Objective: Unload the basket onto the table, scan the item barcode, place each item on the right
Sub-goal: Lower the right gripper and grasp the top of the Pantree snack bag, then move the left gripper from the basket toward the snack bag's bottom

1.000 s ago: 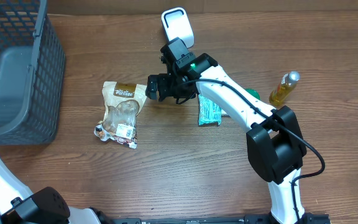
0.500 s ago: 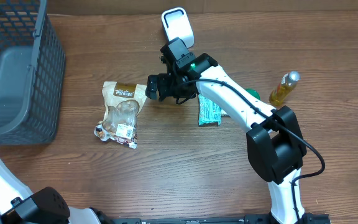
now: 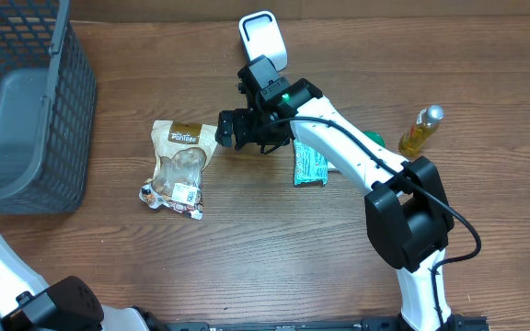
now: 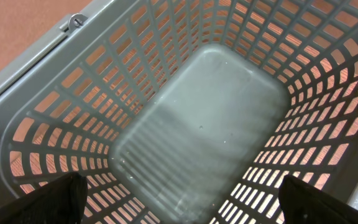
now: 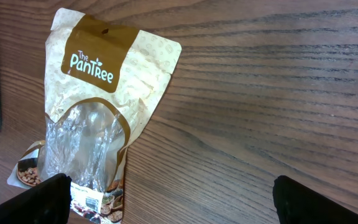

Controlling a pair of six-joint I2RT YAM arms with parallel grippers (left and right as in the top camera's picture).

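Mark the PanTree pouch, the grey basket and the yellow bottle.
PanTree pouch (image 5: 95,65), right wrist view, brown label.
grey basket (image 4: 197,124), left wrist view, bare floor.
yellow bottle (image 3: 416,137), overhead view, body.

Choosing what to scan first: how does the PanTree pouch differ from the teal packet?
The PanTree pouch is beige and brown with a clear window; the teal packet is blue-green, with no window showing. The pouch is larger, the packet slimmer. The pouch lies fully exposed; the right arm overlaps the packet. Both lie flat on the wooden table.

Grey basket (image 3: 74,99) far L, oil bottle (image 3: 420,133) far R.
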